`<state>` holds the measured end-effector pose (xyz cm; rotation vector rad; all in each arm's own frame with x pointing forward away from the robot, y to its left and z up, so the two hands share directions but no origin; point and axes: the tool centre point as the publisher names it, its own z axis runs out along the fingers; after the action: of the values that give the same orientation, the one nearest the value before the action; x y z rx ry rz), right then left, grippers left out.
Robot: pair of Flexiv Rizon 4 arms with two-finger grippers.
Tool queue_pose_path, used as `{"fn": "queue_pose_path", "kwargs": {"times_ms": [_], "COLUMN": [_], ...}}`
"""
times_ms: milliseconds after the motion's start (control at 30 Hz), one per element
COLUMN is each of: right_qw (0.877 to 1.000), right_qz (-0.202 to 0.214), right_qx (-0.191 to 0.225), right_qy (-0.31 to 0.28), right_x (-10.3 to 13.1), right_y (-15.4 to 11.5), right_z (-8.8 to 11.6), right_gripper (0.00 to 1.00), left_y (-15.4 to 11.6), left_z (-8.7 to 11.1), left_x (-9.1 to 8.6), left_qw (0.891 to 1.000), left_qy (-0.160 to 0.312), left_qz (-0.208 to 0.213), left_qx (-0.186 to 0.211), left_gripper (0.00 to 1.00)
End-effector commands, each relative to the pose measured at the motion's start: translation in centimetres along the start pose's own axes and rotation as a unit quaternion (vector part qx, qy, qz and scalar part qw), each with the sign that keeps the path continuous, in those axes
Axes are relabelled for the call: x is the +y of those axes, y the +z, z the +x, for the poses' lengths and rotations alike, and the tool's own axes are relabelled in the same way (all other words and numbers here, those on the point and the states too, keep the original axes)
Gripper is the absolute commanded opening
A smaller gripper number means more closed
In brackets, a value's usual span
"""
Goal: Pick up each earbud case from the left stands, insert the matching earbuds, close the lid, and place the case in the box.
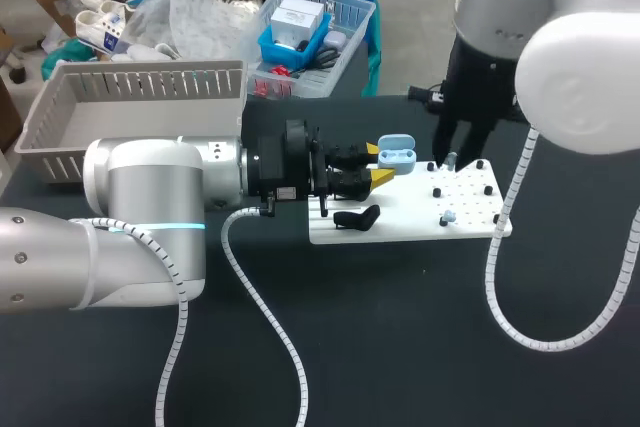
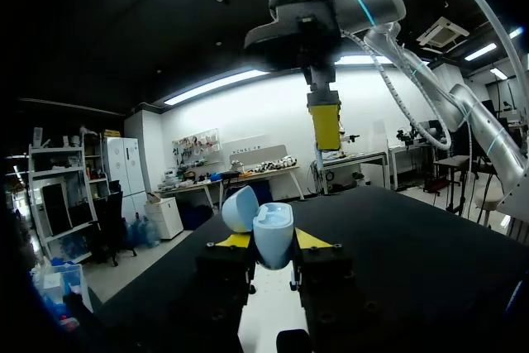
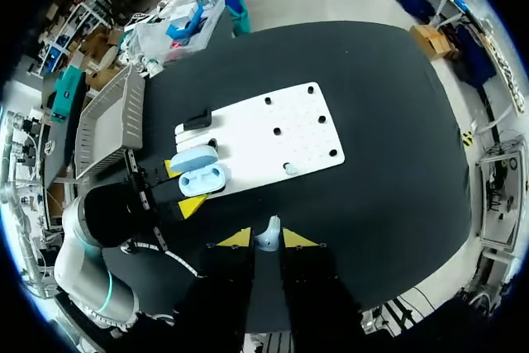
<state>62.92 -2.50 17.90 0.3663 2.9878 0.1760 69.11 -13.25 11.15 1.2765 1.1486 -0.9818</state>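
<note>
Task at early stage. My left gripper [image 1: 377, 163] clamped on blue case [image 1: 397, 155], lid open, over white board [image 1: 400, 229]. My right gripper [image 3: 266, 239] pinches one earbud [image 3: 269, 231]. Second earbud [image 1: 448, 217] waits on board. Black stand empty. No case visible in box [image 1: 140, 72].

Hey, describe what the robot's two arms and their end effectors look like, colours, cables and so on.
The left arm and right arm are rounded silver and white, each with a glowing cyan ring and a white spiral-wrapped cable. The left end effector and right end effector are black and blocky, with two yellow-tipped fingers each.
</note>
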Motion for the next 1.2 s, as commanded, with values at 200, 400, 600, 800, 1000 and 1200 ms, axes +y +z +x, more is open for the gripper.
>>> {"fn": "queue_pose_path", "kwargs": {"times_ms": [200,400,600,800,1000,1200], "right_qw": [0.997,0.996,0.994,0.993,0.992,0.992], "right_qz": [0.019,0.020,0.027,0.020,0.008,0.008], "right_qx": [-0.001,-0.012,-0.024,-0.032,-0.030,-0.035], "right_qy": [0.069,0.090,0.099,0.111,0.121,0.121], "right_x": [2.0,2.8,3.7,4.2,4.7,5.3], "right_y": [-0.8,-0.9,-0.7,-0.5,0.0,0.1], "right_z": [-0.7,-1.1,-1.4,-2.0,-2.2,-2.5], "right_gripper": [0.00,0.00,0.00,0.00,0.00,0.00], "left_y": [0.0,0.0,0.0,0.0,0.0,0.0], "left_z": [0.1,0.1,0.1,0.1,0.1,0.1], "left_x": [0.0,0.0,0.0,0.0,0.0,0.0], "left_qw": [1.000,1.000,1.000,1.000,1.000,1.000], "left_qy": [0.001,0.001,0.001,0.001,0.001,0.001], "left_qz": [-0.002,-0.002,-0.002,-0.002,-0.002,-0.002], "left_qx": [-0.001,-0.001,-0.001,-0.001,-0.001,-0.001], "left_gripper": [0.00,0.00,0.00,0.00,0.00,0.00]}}
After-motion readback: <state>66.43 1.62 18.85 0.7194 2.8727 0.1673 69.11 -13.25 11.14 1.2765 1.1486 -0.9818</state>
